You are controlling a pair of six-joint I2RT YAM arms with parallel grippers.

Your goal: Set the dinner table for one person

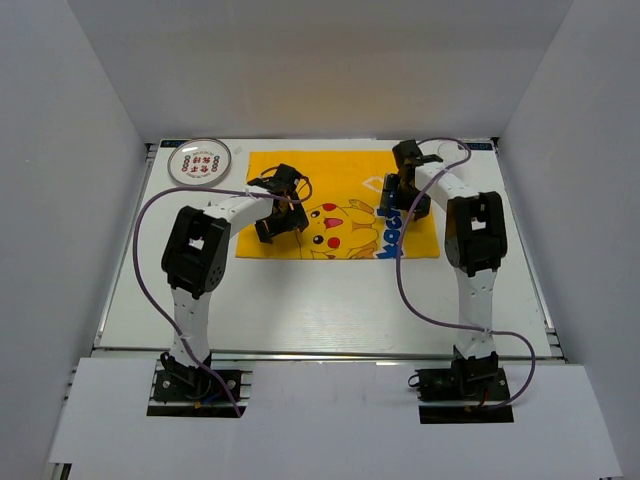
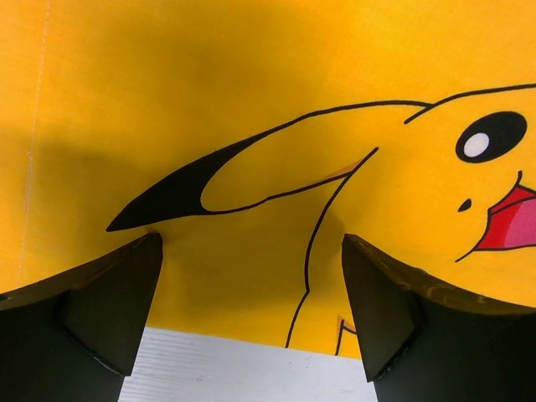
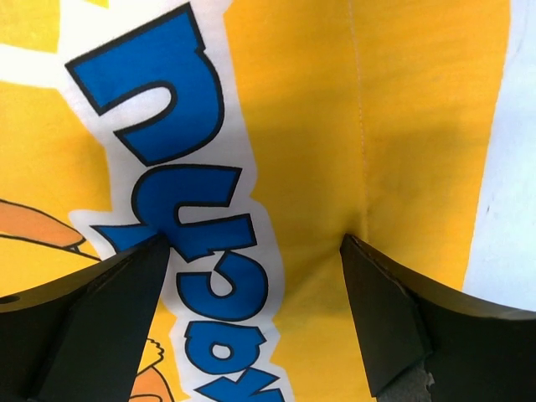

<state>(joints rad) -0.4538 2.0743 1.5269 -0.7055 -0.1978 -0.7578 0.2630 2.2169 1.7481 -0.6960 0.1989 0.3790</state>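
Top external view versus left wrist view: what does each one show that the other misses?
Only the top external view shows the right claw, over the right side of the yellow placemat, and a small round plate at the far left corner of the white dinner table. Only the left wrist view shows Pikachu's black-tipped ear close up, filling much of the frame. Both show the placemat, a bit of the dinner table, and the open left claw.

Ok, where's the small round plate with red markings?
In the top view, the plate sits at the far left corner of the white table, beside the yellow Pikachu placemat.
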